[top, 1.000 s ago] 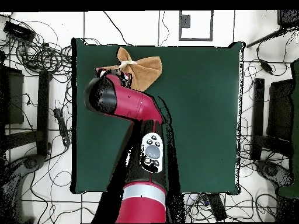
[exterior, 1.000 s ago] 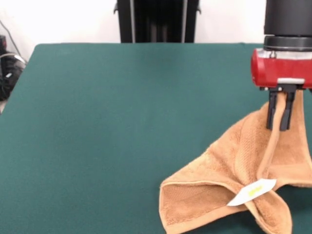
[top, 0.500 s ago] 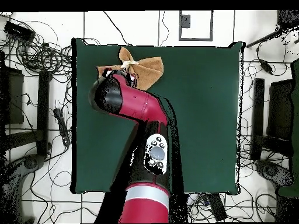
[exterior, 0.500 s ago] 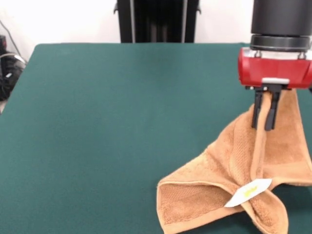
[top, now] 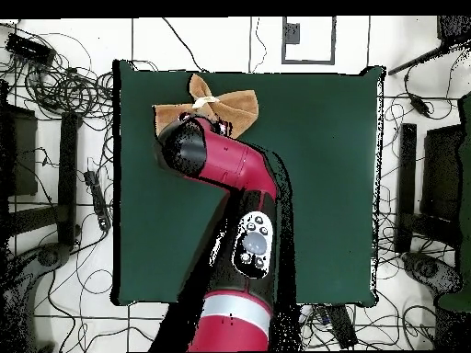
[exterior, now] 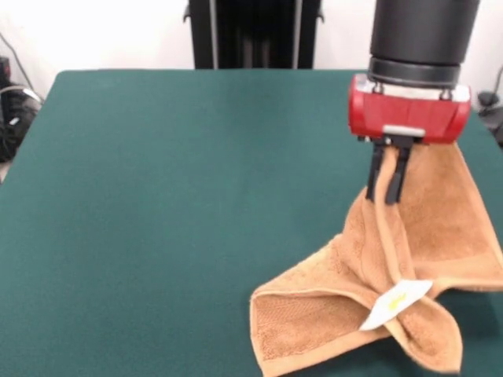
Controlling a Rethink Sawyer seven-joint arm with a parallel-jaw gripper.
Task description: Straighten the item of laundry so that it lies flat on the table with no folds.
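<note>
A red-and-black robot arm (top: 230,175) holds an orange-tan towel (exterior: 377,306) over a green-covered bench (exterior: 173,196), its gripper (exterior: 387,192) pinched narrow on a raised ridge of the cloth. In the front view, the two dark fingers (exterior: 375,177) clamp a thin strip of towel that runs down from the red wrist housing toward the white tag with yellow print (exterior: 395,302). The towel is gathered at that tag, with lobes fanning out from it: one broad flap lies open to the left with its hemmed edge turned up, a smaller lobe sits at the bottom edge of the frame, and a wider panel spreads to the right behind the gripper. The cloth is bunched and folded, not flat.

The towel sits in a corner area of the bench. Seen from overhead, the towel (top: 225,103) lies close to the top edge and nearer the left side, with the arm's dark wrist covering part of it. The rest of the green surface stretches open to the right and toward the robot's base. Around the bench, the white floor carries tangles of black cables (top: 55,83) and dark stands (top: 69,175) on both sides, all off the working surface.
</note>
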